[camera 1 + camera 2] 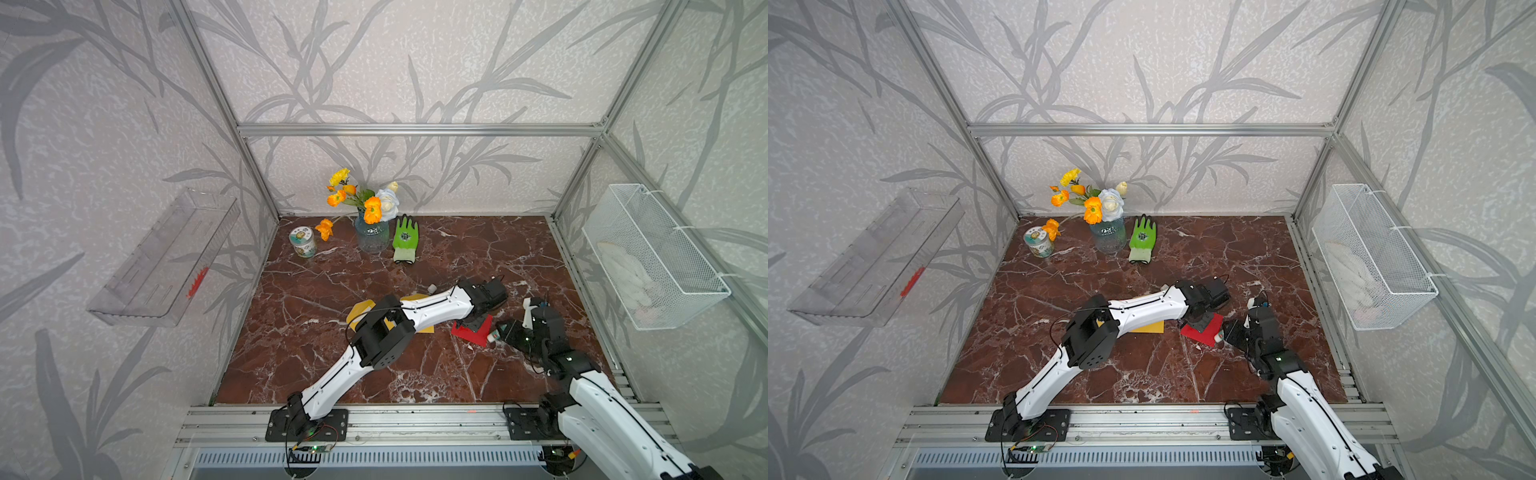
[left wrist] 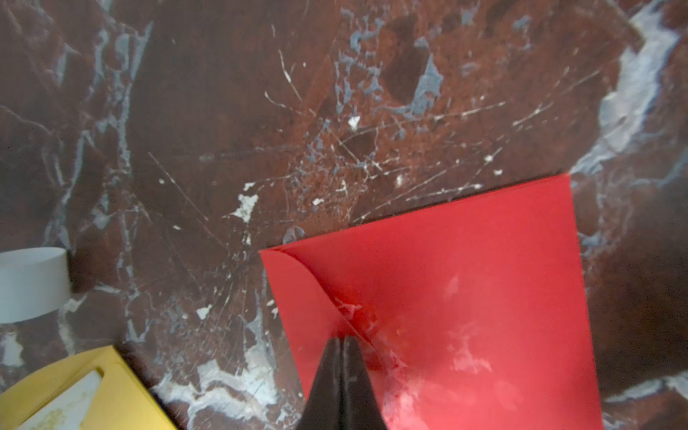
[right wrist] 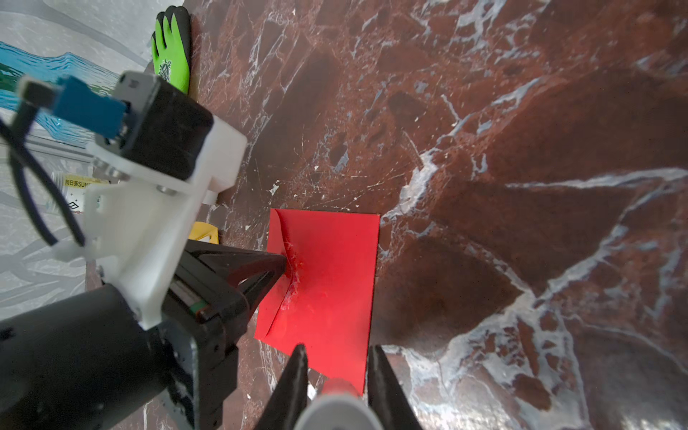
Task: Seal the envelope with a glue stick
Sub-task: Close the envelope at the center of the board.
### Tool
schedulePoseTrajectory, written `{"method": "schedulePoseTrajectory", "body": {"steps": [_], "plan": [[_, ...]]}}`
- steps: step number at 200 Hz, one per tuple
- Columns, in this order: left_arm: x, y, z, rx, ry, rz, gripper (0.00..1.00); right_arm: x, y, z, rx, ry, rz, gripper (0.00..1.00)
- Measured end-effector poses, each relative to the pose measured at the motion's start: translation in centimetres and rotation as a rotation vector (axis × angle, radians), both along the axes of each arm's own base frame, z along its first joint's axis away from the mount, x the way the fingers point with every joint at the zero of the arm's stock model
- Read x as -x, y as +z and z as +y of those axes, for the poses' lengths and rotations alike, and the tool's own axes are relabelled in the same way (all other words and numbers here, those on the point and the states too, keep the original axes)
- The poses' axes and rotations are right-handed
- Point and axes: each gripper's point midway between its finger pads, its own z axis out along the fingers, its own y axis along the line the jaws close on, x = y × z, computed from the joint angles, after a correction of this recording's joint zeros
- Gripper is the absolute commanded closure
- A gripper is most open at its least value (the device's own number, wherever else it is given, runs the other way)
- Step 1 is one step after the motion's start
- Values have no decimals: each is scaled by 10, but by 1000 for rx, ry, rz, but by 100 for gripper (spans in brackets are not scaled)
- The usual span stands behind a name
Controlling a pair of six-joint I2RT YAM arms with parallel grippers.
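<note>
A red envelope (image 1: 478, 336) (image 1: 1192, 334) lies flat on the marble table with its flap folded down, white glue smears along the flap edge (image 2: 372, 324). My left gripper (image 2: 342, 340) (image 1: 473, 325) is shut with its tips pressed on that flap; the right wrist view shows it touching the seam (image 3: 284, 260). My right gripper (image 3: 337, 350) (image 1: 503, 332) is shut on the glue stick (image 3: 335, 405) (image 1: 1219, 336), a white tube. Its reddish tip sits at the envelope's near corner.
A yellow envelope (image 1: 360, 309) (image 2: 93, 394) lies under the left arm, with a small white cap (image 1: 432, 287) (image 2: 29, 284) beside it. A green glove (image 1: 405, 239), a flower vase (image 1: 372, 237) and a jar (image 1: 303, 241) stand at the back. A wire basket (image 1: 656, 257) hangs on the right wall.
</note>
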Motion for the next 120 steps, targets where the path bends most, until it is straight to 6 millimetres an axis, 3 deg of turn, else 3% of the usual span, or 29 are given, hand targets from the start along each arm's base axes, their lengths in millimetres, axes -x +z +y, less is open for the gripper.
{"method": "schedulePoseTrajectory", "body": {"steps": [42, 120], "plan": [[1, -1, 3, -13, 5, 15, 100, 0, 1, 0, -2, 0, -8, 100], [-13, 5, 18, 227, 138, 217, 100, 1, 2, 1, -10, 6, -6, 100]]}}
